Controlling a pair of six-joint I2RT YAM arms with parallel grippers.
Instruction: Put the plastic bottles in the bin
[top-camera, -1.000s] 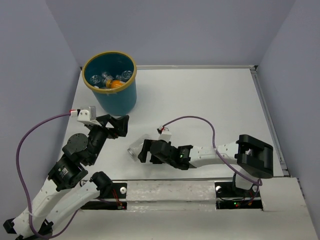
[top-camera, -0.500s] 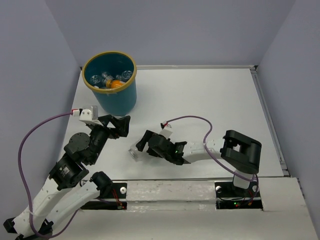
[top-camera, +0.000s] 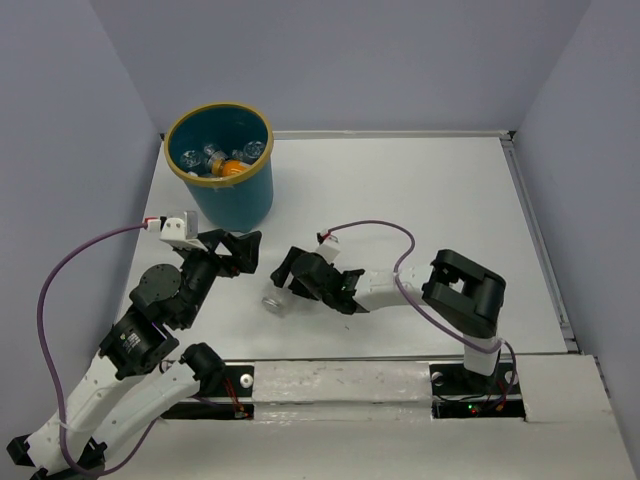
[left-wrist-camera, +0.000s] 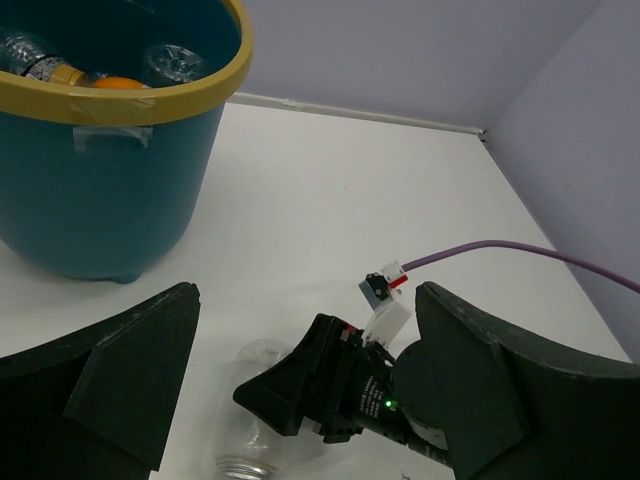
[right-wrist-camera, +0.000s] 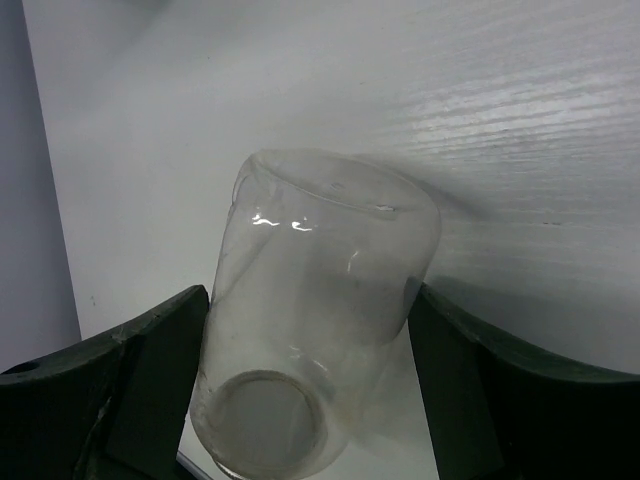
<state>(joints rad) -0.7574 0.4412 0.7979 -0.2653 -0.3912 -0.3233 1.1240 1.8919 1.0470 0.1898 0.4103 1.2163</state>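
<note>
1. You have the bin (top-camera: 240, 200) standing upright at the far left corner of the table (top-camera: 420, 200).
2. Inside it lie several clear bottles (top-camera: 208, 157) and one orange bottle (top-camera: 232, 168), all below the rim.
3. One clear bottle (top-camera: 274, 299) is still outside. It lies on its side on the table, near the front edge, between the two arms and well apart from the bin.
4. Your right gripper (top-camera: 283, 284) is low at that bottle. In the wrist view the fingers (right-wrist-camera: 150, 390) flank it on either side, its open mouth turned toward the camera.
5. Right gripper state: the fingers are against or just beside the bottle walls. You cannot tell whether they are pressing.
6. Your left gripper (top-camera: 243, 252) hangs between the bin and the loose bottle, its jaws spread wide and holding nothing.
</note>
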